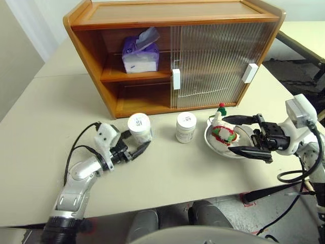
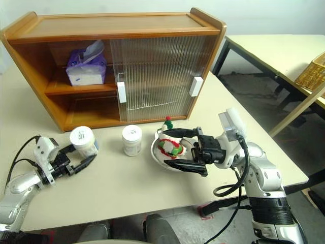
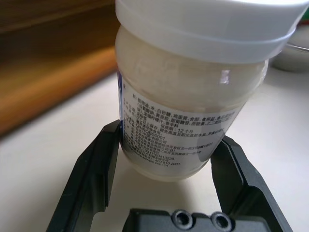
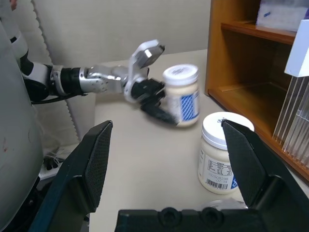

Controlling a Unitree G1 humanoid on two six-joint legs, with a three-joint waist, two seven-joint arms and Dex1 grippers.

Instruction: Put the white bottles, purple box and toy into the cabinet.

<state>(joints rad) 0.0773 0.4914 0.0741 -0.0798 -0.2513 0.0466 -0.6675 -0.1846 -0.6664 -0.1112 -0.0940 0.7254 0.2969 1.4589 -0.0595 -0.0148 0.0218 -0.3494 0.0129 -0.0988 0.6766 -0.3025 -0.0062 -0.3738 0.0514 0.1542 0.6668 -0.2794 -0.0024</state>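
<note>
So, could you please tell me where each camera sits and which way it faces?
Left eye view: head, looking down at the cabinet; both arms show.
Right eye view: head, same scene; purple box on the upper shelf.
Left wrist view: along the left gripper, whose fingers flank a white bottle.
Right wrist view: along the open right gripper, towards the left arm and second bottle.
Shared: both wrist views show the left gripper's bottle.

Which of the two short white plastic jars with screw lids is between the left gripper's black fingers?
The short white plastic jar farther to the robot's left, gripped by the left gripper. The other white jar stands free beside the round silver metal bowl.
</note>
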